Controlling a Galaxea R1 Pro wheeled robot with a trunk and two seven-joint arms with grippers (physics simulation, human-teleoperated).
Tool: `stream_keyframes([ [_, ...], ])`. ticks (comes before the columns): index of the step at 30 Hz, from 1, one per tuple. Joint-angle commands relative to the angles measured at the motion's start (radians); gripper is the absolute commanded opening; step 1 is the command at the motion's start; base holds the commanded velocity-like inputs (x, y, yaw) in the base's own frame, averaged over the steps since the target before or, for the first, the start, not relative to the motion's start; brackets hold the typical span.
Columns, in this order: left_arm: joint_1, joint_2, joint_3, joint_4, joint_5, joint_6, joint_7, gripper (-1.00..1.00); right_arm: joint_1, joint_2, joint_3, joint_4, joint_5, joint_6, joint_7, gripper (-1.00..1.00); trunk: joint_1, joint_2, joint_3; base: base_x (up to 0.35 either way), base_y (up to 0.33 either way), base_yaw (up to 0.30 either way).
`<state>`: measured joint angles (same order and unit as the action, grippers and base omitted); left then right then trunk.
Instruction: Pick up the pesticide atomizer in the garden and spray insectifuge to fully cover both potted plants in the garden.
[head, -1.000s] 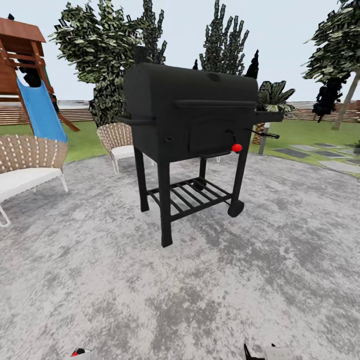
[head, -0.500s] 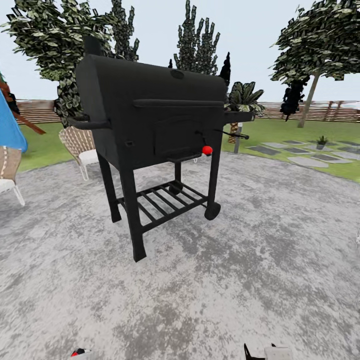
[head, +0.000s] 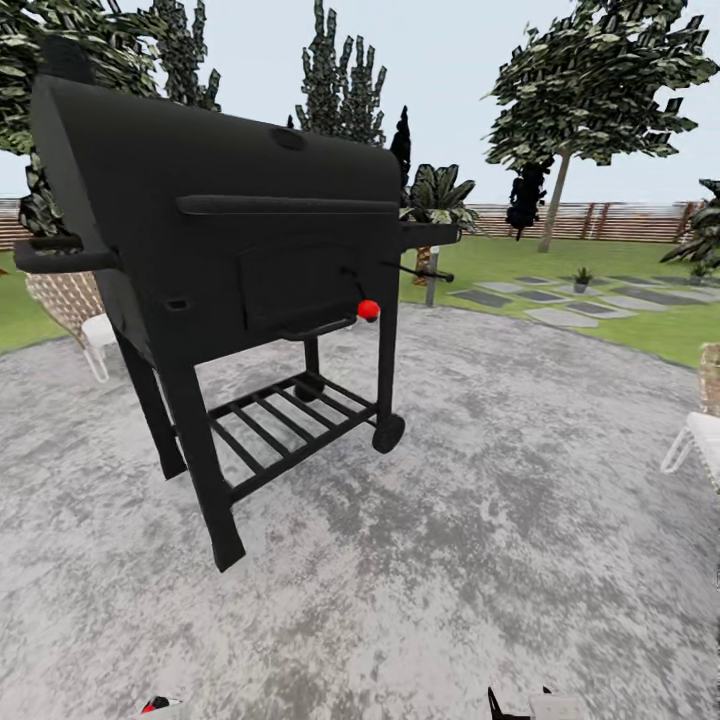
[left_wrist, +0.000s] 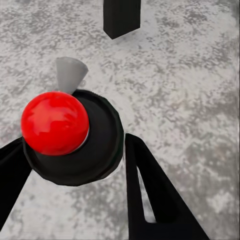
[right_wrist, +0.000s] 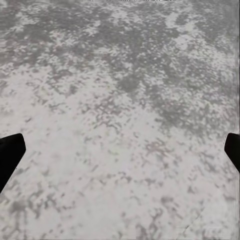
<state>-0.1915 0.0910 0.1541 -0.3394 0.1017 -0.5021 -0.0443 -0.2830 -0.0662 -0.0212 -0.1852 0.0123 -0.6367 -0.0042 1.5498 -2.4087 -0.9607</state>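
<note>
One black grill (head: 240, 290) on patio (head: 480, 560). One atomizer (left_wrist: 70, 137). Two wicker chairs: one (head: 75, 310) behind grill, one (head: 700, 420) well right of it. One potted plant (head: 581, 279) beyond grill on stepping stones (head: 560, 300), about eight visible. One lamp post (head: 432, 285) just right of grill. One fence (head: 600, 222).

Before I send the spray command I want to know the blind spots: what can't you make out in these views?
- Pesticide atomizer, left wrist view: seen from the top only; its body and label hide beneath the red cap.
- Potted plant, head view: too small and distant for leaf detail.
- Second potted plant: cannot tell where it stands.
- Right gripper, right wrist view: only fingertips at the edges, spread wide over the patio.
</note>
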Motion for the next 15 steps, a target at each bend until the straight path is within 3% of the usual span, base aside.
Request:
stream_keyframes([
  [1,0.0,0.0,-0.001,0.0,0.01,-0.003,-0.005,-1.0,-0.001,0.0,-0.002,0.001,0.002,-0.003,0.0,1.0,0.0,0.0,-0.001,0.338,0.0,-0.265],
  [7,0.0,0.0,-0.001,0.0,0.01,-0.003,-0.005,-1.0,-0.001,0.0,-0.002,0.001,0.002,-0.003,0.0,1.0,0.0,0.0,-0.001,0.335,-0.012,-0.265],
  [15,0.0,-0.001,-0.001,0.001,0.01,-0.003,-0.005,-1.0,-0.001,0.0,-0.002,0.001,0.002,-0.003,0.0,1.0,0.0,0.0,-0.001,0.304,-0.125,-0.266],
])
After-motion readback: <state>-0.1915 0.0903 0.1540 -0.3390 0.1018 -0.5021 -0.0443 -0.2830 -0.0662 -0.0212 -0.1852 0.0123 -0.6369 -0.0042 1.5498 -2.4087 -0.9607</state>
